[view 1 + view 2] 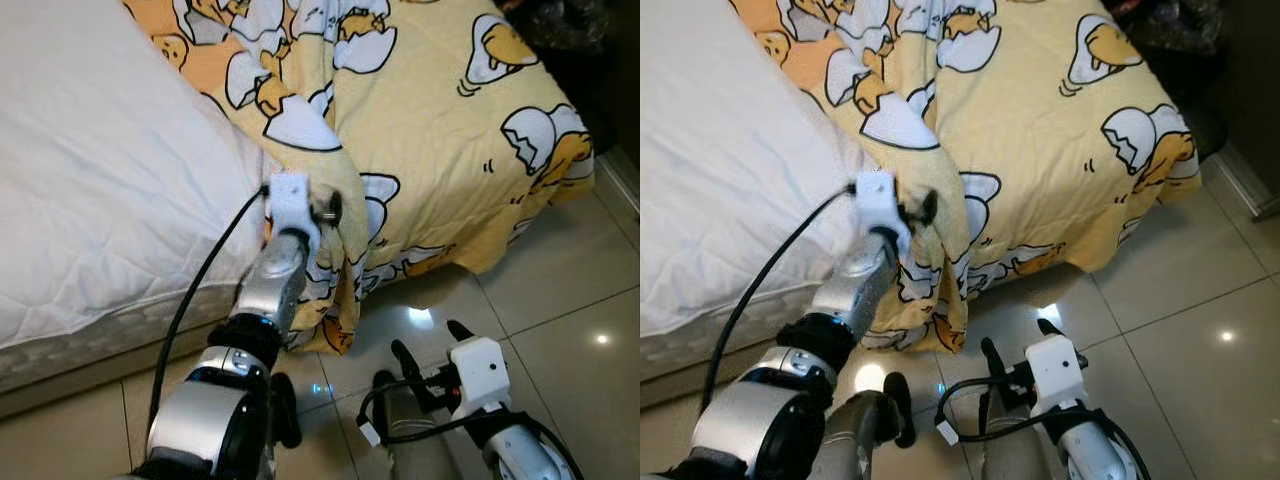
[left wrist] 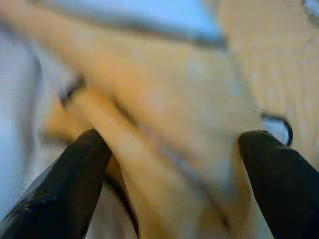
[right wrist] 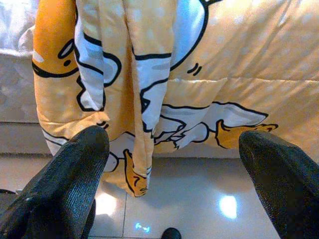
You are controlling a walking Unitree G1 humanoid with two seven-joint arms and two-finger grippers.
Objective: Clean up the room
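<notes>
I stand beside the bed [image 1: 90, 190] and see a yellow blanket [image 1: 440, 130] with a print of cartoon eggs and white shells. It covers the far and right part of the bed and hangs down over the near edge toward the floor [image 1: 560, 330]. On the left the white quilted mattress cover [image 1: 100, 150] lies bare.

The left claw [image 1: 325, 212] is raised to the near edge of the bed, where a fold of the blanket falls in a long bunch. The claw is above the bunch, and from the head views I cannot see its fingers well. In the left wrist view the picture is blurred, but the two black fingers [image 2: 75, 174] stand apart with the yellow cloth between them — spread around the fold, not pressed together. Whether they already touch the cloth I cannot tell. A black cable [image 1: 195, 290] runs from the white wrist block down along the silver arm.

The right claw [image 1: 432, 350] is low, above the shiny tiled floor, near the bottom hem of the hanging blanket. Its two black fingers [image 3: 70, 179] are wide apart and hold nothing — in the right wrist view the hanging bunch and the draped side of the blanket show beyond them, with the tiles and lamp reflections below.
</notes>
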